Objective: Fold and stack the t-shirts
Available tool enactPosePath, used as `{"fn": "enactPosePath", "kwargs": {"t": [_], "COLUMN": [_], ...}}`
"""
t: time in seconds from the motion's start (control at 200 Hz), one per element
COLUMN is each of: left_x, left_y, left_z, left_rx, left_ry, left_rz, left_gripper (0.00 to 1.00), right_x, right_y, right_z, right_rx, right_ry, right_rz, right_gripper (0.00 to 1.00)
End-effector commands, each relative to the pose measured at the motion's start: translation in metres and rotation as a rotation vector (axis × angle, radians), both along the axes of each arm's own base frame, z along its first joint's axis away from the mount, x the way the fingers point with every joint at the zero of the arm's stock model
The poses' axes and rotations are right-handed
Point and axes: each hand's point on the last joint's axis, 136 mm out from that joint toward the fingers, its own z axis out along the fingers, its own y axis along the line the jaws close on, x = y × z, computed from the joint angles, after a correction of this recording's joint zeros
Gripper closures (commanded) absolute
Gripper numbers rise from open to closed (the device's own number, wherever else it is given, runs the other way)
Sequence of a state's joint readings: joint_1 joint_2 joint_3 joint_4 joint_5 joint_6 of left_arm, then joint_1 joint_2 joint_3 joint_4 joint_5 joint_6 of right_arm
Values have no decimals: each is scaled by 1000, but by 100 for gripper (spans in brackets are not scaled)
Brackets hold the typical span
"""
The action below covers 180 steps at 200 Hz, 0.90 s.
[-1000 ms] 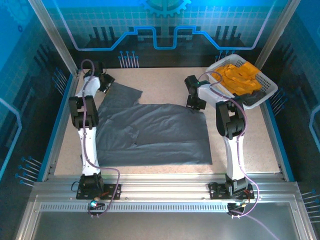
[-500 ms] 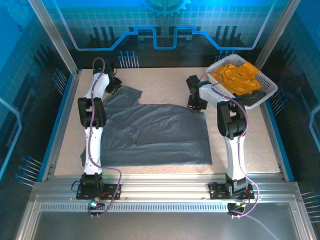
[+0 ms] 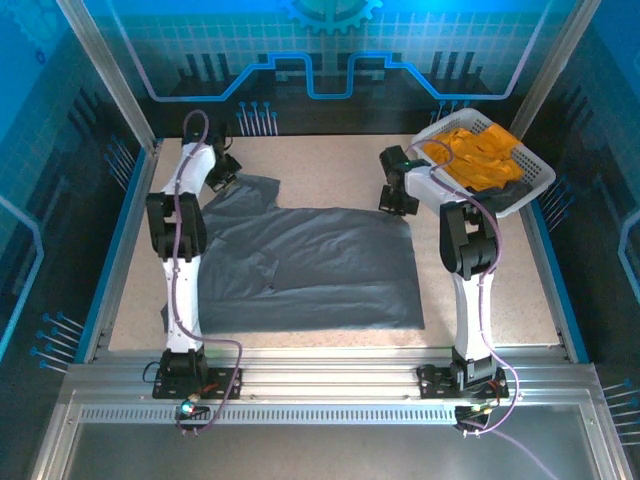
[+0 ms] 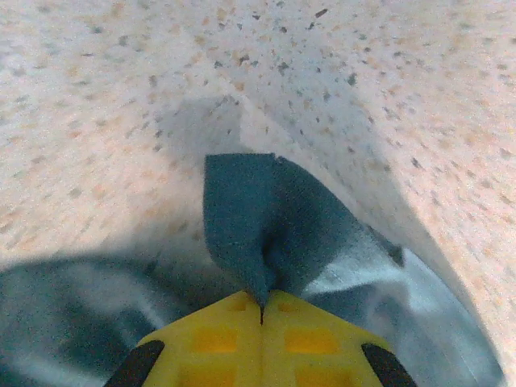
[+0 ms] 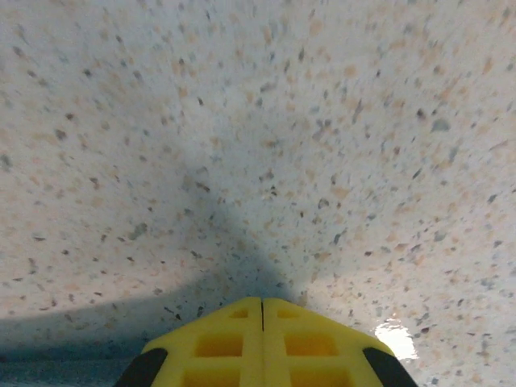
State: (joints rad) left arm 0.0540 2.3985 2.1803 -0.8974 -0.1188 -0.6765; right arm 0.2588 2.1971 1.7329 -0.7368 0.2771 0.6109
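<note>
Tabletop [image 3: 330, 165] speckled beige, blue-lit panels [image 3: 450, 40] behind, grey t-shirt [image 3: 310, 270] spread flat

A white lattice basket [image 3: 528, 196] sits at the table's [image 3: 330, 168] far right corner; the tabletop is speckled beige.

Corner of grey t-shirt [image 4: 266, 214] between fingers [image 4: 211, 340]

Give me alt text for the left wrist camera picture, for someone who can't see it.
The left gripper, its yellow jaws closed, pinches a raised corner of the grey t-shirt. Beyond it lies the speckled table.
</note>
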Motion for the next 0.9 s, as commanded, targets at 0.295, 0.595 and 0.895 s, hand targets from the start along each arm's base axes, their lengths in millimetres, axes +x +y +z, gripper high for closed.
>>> {"fn": "enactPosePath", "kwargs": {"t": [0.295, 0.595, 0.895], "left_x": [-77, -192, -310], "left_y": [-19, -6, 21], "left_z": [101, 94, 62], "left_rx": [-119, -39, 86], "left_ry": [-285, -248, -123], "left_rz": [-28, 71, 250], "left_gripper": [100, 100, 100], "right_x": [15, -46, -98], "right_y": [19, 6, 1], "right_z": [85, 89, 63], "right_rx": [107, 56, 57], "right_ry": [-251, -250, -213], "right_rz": [202, 222, 248], "right_gripper": [100, 100, 100]}}
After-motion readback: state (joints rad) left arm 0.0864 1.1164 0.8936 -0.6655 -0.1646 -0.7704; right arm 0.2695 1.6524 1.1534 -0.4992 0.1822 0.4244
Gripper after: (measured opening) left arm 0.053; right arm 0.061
